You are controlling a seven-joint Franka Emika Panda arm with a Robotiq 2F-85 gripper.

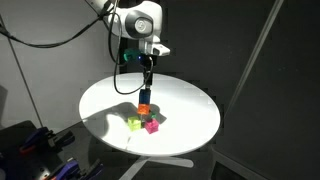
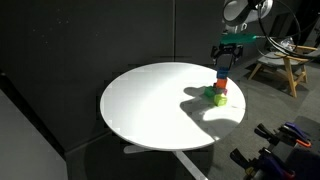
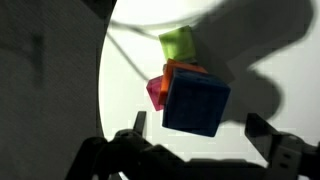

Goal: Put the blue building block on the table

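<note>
The blue building block (image 3: 195, 103) sits on top of an orange cube (image 3: 183, 69), with a pink block (image 3: 156, 93) and a green cube (image 3: 178, 44) beside them on the round white table (image 3: 125, 75). My gripper (image 3: 198, 126) is open, with both fingers well above the blue block. In both exterior views the gripper (image 1: 146, 84) (image 2: 222, 67) hangs straight down over the stack, and the blue block (image 1: 145, 96) (image 2: 222, 77) shows dimly under it.
The stack stands near the table's edge (image 2: 235, 108) in an exterior view. The wide white tabletop (image 1: 190, 110) spreads around it. Dark curtains surround the table, and a wooden chair (image 2: 280, 65) and blue-tipped equipment (image 2: 290, 135) stand beyond it.
</note>
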